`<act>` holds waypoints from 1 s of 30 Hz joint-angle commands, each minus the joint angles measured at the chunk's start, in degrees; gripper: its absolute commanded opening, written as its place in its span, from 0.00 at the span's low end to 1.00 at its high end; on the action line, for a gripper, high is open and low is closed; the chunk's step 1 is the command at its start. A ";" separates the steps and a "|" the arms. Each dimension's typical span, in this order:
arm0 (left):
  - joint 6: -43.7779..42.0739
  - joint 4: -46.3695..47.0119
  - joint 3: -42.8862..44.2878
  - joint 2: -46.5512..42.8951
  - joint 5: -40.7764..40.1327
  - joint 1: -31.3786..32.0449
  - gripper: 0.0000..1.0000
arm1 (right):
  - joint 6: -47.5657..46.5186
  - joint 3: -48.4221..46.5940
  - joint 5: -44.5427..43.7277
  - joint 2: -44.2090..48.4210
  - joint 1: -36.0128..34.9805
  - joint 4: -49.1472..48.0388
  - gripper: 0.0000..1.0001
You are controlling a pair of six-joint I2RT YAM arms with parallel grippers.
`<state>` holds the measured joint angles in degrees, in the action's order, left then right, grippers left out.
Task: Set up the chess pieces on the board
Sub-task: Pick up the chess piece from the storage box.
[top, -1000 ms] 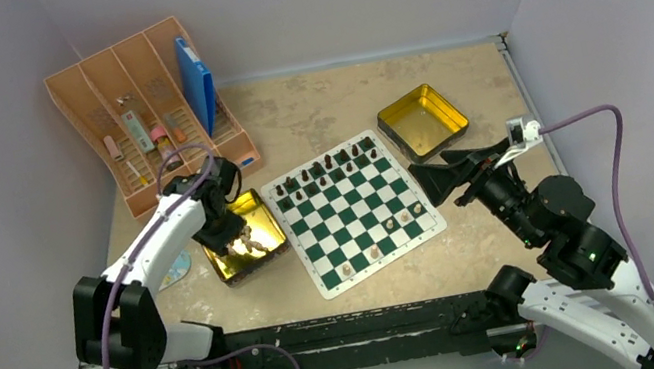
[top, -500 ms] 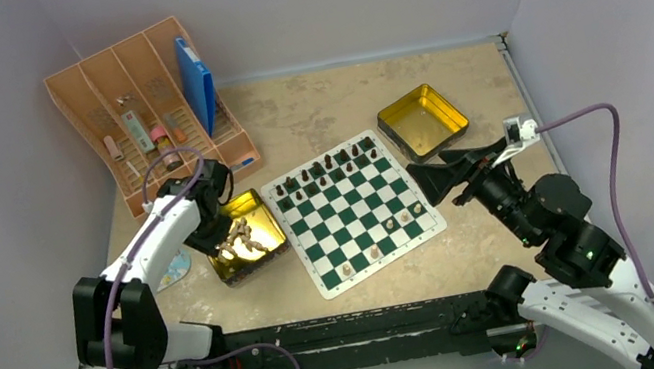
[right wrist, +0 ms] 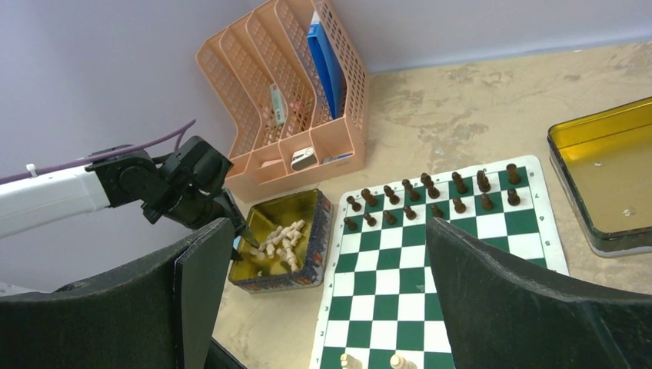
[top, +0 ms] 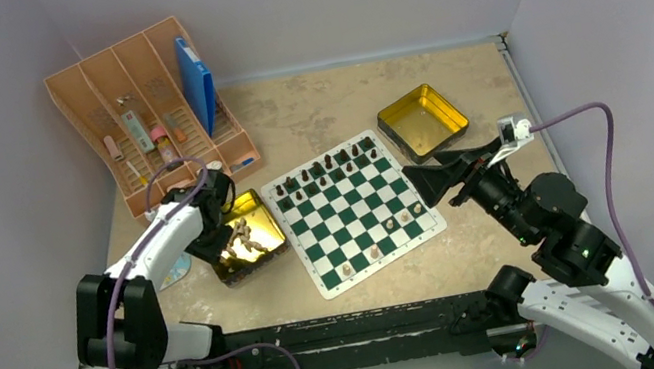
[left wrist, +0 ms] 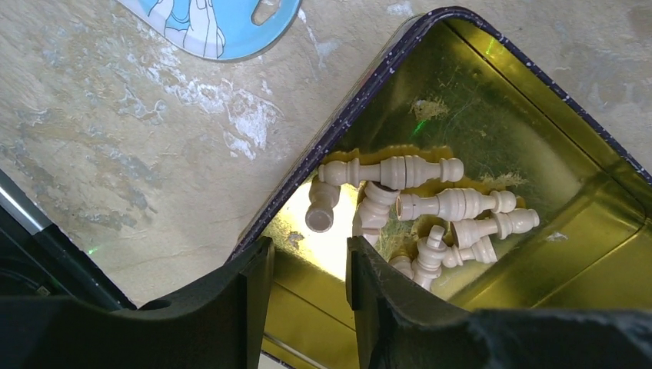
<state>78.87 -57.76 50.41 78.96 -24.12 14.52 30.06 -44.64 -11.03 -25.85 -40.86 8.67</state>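
Note:
Several tan chess pieces (top: pixel 241 238) lie in a heap in a gold tin (top: pixel 256 209) left of the board (top: pixel 353 210). They also show in the left wrist view (left wrist: pixel 415 207) and the right wrist view (right wrist: pixel 281 242). A few tan pieces (top: pixel 391 224) stand on the board's near rows. Dark pieces (top: pixel 330 169) fill its far rows. My left gripper (top: pixel 216 250) is open and empty over the tin's left corner (left wrist: pixel 307 261), beside the heap. My right gripper (top: pixel 434 181) is wide open and empty above the board's right edge (right wrist: pixel 327 300).
A peach desk organizer (top: pixel 151 104) with a blue folder stands at the back left. A second gold tin (top: pixel 421 120) sits empty at the back right of the board. A light blue disc (top: pixel 177 269) lies left of the near tin.
My left gripper has moved slightly down and to the left over the tin, empty. My right gripper has barely moved.

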 commanded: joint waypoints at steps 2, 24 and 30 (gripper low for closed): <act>-0.56 3.36 -0.86 0.24 -0.92 -0.72 0.38 | 0.50 -0.01 0.32 0.17 -0.10 -3.60 0.96; -1.62 5.28 -0.37 3.00 -1.39 -0.74 0.29 | 0.17 0.00 0.95 -1.32 -0.10 -4.07 0.96; -1.79 4.50 -0.14 3.43 -2.20 -0.77 0.28 | -0.09 0.20 0.61 -1.33 -0.14 -4.69 0.96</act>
<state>78.17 -53.36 49.58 82.19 -24.40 14.22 30.41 -44.51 -10.85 -26.98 -40.86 7.62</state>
